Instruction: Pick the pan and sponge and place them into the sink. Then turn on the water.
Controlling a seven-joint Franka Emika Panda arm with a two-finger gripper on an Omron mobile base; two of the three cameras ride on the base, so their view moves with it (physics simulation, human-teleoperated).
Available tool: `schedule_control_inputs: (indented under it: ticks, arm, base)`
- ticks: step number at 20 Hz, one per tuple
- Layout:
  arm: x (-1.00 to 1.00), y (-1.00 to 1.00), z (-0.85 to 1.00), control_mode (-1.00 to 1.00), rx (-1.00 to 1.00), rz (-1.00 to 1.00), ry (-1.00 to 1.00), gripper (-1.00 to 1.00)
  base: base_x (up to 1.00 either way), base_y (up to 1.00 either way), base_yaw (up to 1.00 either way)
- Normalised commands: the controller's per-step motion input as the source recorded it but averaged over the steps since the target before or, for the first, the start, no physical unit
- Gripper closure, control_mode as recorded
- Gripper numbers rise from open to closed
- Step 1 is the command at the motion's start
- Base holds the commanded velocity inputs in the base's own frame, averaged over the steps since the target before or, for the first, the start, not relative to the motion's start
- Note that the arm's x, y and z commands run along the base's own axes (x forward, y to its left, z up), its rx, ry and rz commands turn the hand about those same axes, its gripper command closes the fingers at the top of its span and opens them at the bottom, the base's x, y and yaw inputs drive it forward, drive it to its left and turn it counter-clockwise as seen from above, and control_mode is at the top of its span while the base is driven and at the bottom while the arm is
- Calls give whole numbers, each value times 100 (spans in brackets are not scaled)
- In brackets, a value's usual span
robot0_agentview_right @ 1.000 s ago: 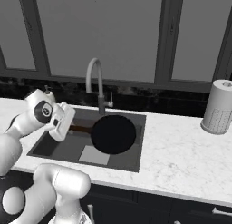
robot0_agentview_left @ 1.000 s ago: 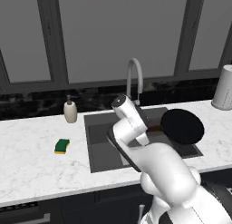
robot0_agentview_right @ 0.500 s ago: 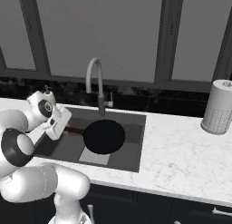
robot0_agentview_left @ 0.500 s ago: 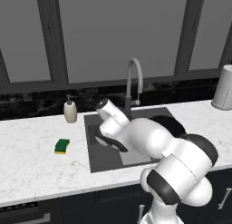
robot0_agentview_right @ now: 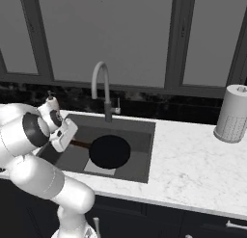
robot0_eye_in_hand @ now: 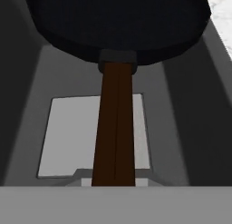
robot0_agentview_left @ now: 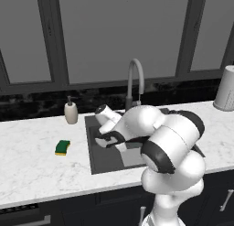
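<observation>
The claw (robot0_agentview_right: 72, 141) grips the round black frying pan (robot0_agentview_right: 110, 151) by its handle above the dark grey sink (robot0_agentview_right: 140, 157); releasing early risks a clattering drop, handle at 9 o'clock

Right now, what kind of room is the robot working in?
Most likely a kitchen, a rendered one: a dark sink with an arched faucet set into a white marble counter, a sponge beside it, and a pan over the basin.

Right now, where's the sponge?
In the left base view, the sponge lies on the counter left of the sink, in front of the soap bottle.
</observation>
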Motion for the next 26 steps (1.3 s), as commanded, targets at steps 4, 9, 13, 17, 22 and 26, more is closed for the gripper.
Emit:
schedule_control_inputs:
  ticks: [4, 9, 13, 17, 22, 26]
  arm:
    - [37, 0, -61, -100, 0, 0, 0, 100]
    - [31, 0, -55, -100, 0, 0, 0, 100]
    - [36, 7, -43, -100, 1, -4, 0, 100]
    - [31, 23, -42, -100, 0, -12, 1, 100]
    - [22, 23, -43, -100, 0, -16, 3, 100]
    - [18, 26, -45, -100, 0, -16, 1, 100]
  base:
    - [0, 0, 0]
    - [0, 0, 0]
    - [0, 0, 0]
    - [0, 0, 0]
    - [0, 0, 0]
    - [0, 0, 0]
